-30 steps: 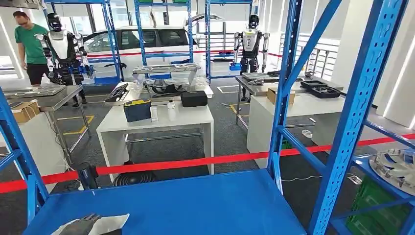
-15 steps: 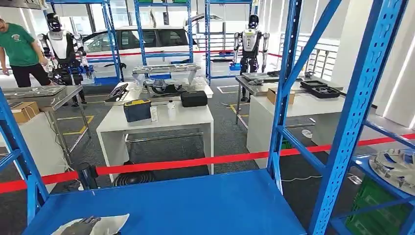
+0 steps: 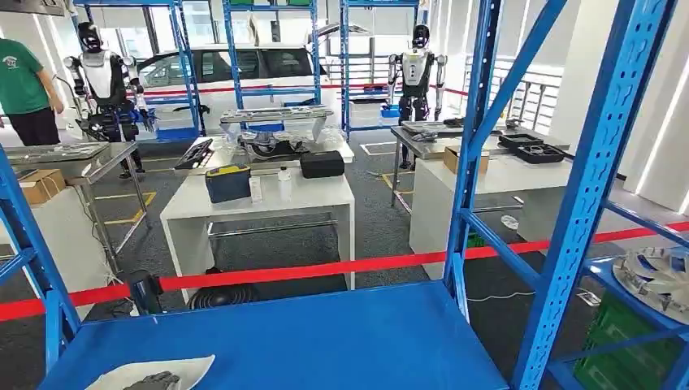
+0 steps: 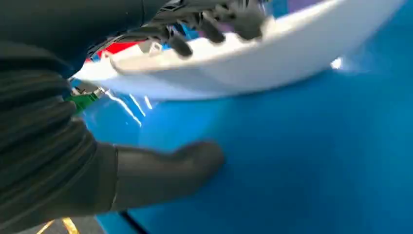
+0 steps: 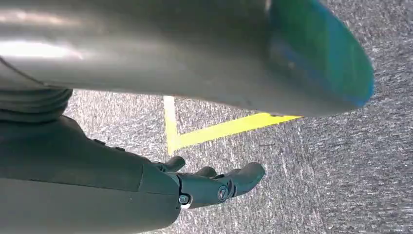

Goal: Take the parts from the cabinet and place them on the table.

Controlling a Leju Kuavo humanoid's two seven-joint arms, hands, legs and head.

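The left hand [image 3: 153, 380] is lying on the white part [image 3: 146, 372] at the near left corner of the blue cabinet shelf [image 3: 325, 341], dark fingers [image 4: 209, 22] curling over the part's upper edge and the thumb spread apart below it. The shelf is stretching bare to the right and far edge. The right hand [image 5: 214, 185] is hanging over grey floor, fingers loosely extended, gripping nothing.
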